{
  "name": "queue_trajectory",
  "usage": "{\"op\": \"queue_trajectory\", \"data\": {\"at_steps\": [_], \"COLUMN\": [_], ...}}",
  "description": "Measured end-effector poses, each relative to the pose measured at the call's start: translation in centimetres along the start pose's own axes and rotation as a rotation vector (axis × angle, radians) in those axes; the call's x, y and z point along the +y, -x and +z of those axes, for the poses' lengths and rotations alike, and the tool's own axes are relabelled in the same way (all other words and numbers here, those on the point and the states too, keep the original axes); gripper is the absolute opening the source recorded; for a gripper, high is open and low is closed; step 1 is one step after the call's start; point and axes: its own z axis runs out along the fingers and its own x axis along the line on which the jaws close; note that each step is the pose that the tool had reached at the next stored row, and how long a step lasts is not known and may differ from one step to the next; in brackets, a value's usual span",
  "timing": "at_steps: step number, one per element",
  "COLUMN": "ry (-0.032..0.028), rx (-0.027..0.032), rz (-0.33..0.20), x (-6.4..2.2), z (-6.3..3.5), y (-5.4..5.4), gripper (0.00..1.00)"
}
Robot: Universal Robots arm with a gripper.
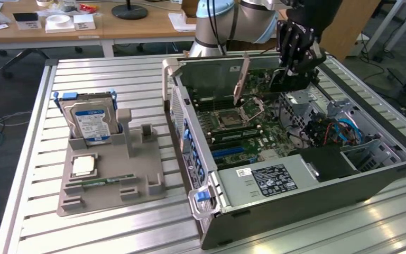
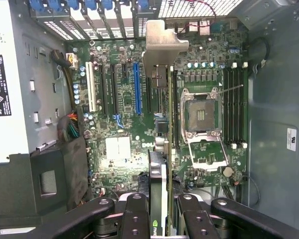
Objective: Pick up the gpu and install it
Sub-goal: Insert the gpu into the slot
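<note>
My gripper (image 1: 295, 69) hangs over the open computer case (image 1: 393, 159), shut on the gpu (image 1: 287, 82). The card is held on edge above the motherboard (image 1: 252, 132), and its silvery metal end bracket (image 1: 243, 79) points toward the case's rear wall. In the wrist view the gpu (image 2: 159, 169) runs edge-on from between my fingers (image 2: 134, 214) out to the bracket (image 2: 162, 42). It sits over the expansion slots, between the blue slot (image 2: 137, 89) and the processor socket (image 2: 202, 114). I cannot tell whether its lower edge touches a slot.
A grey holder (image 1: 104, 190) at the exterior view's left carries a silver hard drive (image 1: 90, 121), a processor (image 1: 83, 165) and a RAM stick (image 1: 108, 181). Inside the case are the power supply (image 1: 274, 180), cables (image 1: 330, 132) and drive bays. A desk stands behind.
</note>
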Motion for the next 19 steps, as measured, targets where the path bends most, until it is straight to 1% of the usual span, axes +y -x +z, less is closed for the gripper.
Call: {"op": "queue_trajectory", "data": {"at_steps": [3,7,19], "ry": [-0.0001,-0.0001,-0.0001], "rx": [0.0000,0.0000,0.0000], "rz": [0.000,0.000,0.000], "x": [0.00,0.02,0.03], "z": [0.13,0.57,0.61], "y": [-0.01,-0.02,-0.03], "gripper": [0.27,0.27,0.27]}}
